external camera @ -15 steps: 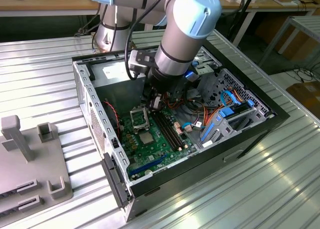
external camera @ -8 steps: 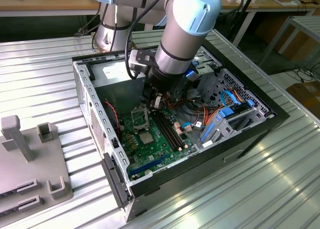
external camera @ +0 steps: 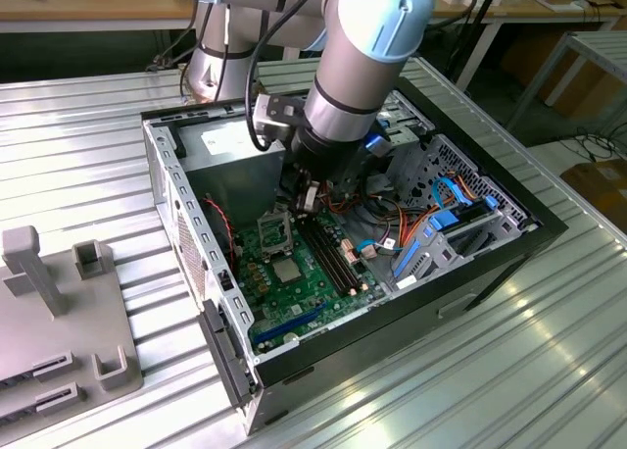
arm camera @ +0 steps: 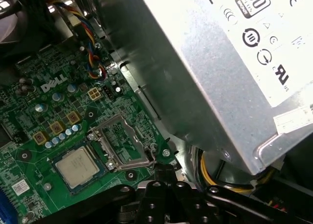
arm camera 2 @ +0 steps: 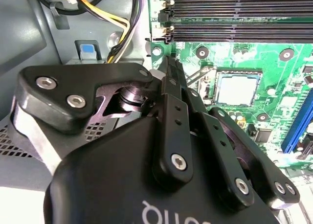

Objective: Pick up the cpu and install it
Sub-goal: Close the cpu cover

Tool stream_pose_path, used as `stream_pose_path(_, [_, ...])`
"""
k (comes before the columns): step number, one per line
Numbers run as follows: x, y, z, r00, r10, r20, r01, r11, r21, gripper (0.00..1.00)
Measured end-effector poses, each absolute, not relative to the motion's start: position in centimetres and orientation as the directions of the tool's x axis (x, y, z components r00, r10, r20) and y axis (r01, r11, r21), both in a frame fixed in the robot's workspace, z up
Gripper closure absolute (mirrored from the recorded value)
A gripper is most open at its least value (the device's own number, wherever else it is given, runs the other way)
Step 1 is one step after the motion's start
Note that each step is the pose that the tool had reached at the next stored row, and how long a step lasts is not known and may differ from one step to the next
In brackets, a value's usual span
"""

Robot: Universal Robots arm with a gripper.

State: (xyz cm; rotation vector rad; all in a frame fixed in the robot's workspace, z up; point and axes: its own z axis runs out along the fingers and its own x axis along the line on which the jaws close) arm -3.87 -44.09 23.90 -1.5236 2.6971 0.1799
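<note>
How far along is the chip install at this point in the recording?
Done, by the look of it: the cpu lies flat in its socket on the motherboard. In hand: nothing. The end effector is shut and empty, above the board close to the socket. Left: the metal socket frame is swung open beside the chip, not closed over it.

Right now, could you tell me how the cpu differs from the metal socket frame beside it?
The cpu is a solid square with a plain grey top; the socket frame is hollow, green board showing through. The cpu lies flat; the frame looks flipped open. Both are silvery metal.
</note>
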Motion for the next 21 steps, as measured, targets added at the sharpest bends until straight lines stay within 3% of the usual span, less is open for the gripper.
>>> stream_pose_path(21, [-3.9,-44.12,24.72,-0.491,-0.868,-0.068,-0.871,0.487,0.068,0.89])
